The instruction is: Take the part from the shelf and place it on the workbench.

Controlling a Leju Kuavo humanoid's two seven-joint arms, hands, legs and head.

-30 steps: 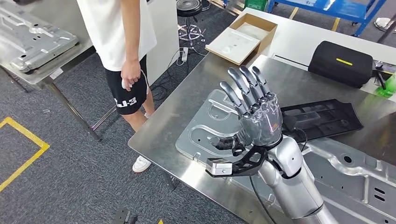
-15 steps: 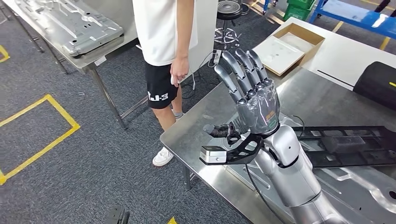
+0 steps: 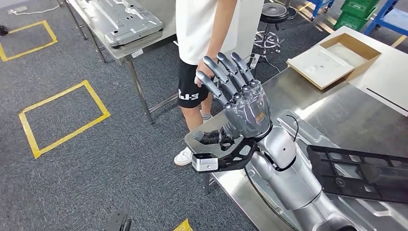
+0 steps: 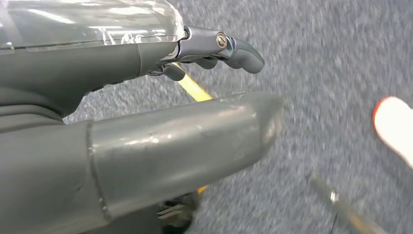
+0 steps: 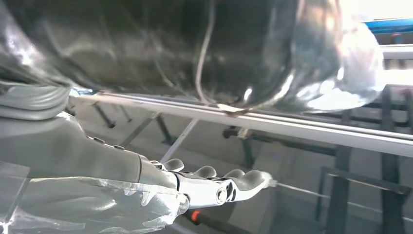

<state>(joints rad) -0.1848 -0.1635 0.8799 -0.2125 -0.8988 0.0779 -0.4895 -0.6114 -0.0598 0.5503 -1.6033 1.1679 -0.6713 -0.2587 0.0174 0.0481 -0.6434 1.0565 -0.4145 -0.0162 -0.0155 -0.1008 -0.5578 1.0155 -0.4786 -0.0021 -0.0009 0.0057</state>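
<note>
Head camera: high, looking down over workbench | left wrist: close above carpet | right wrist: raised above bench, looking up.

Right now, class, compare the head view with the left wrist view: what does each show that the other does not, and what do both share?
In the head view but not the left wrist view: the right hand raised with fingers spread and holding nothing, a person standing beside the steel table, a cardboard box and a black tray.

In the left wrist view but not the head view: the left hand, fingers apart and holding nothing, above the floor.

In both: grey carpet and yellow floor tape.
</note>
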